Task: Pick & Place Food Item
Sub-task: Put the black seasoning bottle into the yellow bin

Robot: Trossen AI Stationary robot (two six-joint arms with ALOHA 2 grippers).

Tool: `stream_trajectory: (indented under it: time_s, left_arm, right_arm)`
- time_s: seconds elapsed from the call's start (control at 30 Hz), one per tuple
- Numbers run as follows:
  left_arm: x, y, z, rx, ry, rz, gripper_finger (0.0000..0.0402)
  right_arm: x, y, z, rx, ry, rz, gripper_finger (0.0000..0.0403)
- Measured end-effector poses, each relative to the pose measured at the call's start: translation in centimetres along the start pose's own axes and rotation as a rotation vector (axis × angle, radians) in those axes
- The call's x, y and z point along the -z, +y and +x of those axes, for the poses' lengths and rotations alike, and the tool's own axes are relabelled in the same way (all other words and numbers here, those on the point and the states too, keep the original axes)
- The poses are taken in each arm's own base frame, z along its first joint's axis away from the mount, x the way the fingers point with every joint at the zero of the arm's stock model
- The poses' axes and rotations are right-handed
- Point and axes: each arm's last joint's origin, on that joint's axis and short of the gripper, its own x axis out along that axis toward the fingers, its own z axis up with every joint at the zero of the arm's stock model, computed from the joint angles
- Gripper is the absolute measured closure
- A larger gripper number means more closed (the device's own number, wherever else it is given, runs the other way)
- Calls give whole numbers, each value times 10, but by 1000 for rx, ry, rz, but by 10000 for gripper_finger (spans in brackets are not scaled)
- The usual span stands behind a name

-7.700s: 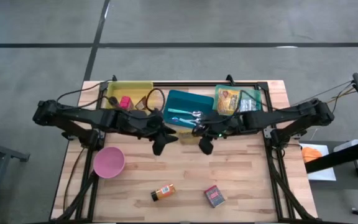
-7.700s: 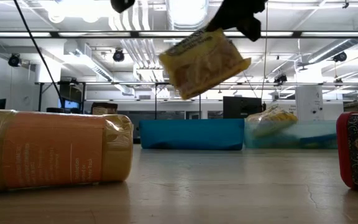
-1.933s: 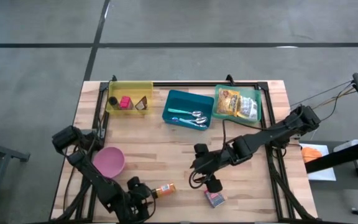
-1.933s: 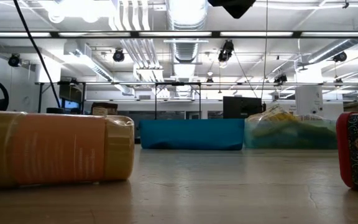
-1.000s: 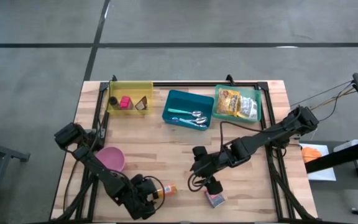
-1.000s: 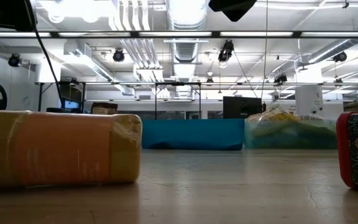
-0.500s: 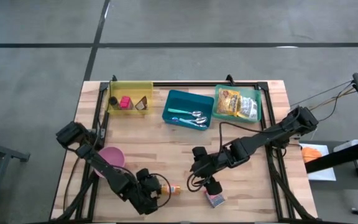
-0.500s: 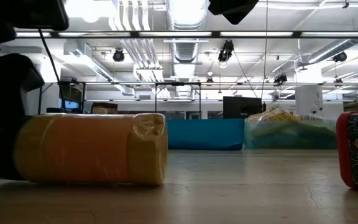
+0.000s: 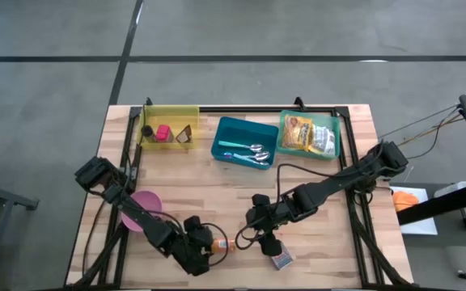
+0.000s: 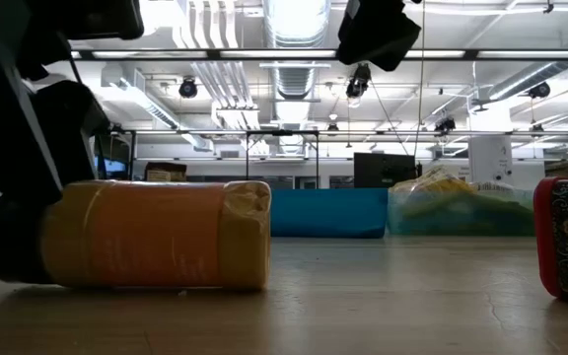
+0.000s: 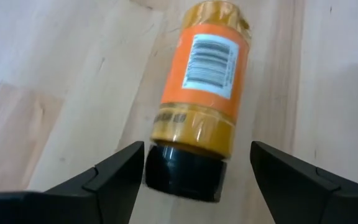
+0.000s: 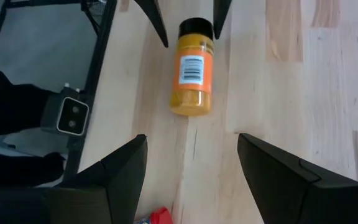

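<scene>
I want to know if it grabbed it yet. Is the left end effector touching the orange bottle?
Apart. In the left wrist view, bare wood shows between each open finger and the orange bottle, whose black cap sits between them.

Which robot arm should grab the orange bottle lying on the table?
Left. The left gripper is open with a finger either side of the orange bottle's black cap; the right gripper hovers farther off.

An orange-labelled spice jar [image 11: 202, 106] lies on its side on the pale wooden table [image 11: 55, 81], barcode facing up and its black cap [image 11: 182, 175] pointing toward the camera. The left gripper [image 11: 194, 174] stands spread, one dark finger [image 11: 114, 171] on either side of the cap, neither visibly touching the jar.
</scene>
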Motion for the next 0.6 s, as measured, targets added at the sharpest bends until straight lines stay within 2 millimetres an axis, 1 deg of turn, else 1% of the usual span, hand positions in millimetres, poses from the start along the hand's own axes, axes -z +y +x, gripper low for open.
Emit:
stream_trajectory:
  time_s: [0.27, 0.4, 0.53, 0.6]
  left_arm:
    - [-4, 3, 2, -4, 0, 120, 106]
    - [-2, 6, 13, -14, 35, 165, 131]
    - [1, 6, 25, -1, 56, 160, 162]
    - [1, 5, 26, 11, 59, 153, 172]
  right_arm:
    - [0, 1, -1, -5, -2, 8, 156]
    - [0, 4, -1, -13, -11, 4, 156]
    - [0, 6, -1, -20, -14, 3, 156]
    - [1, 7, -1, -22, -14, 3, 156]
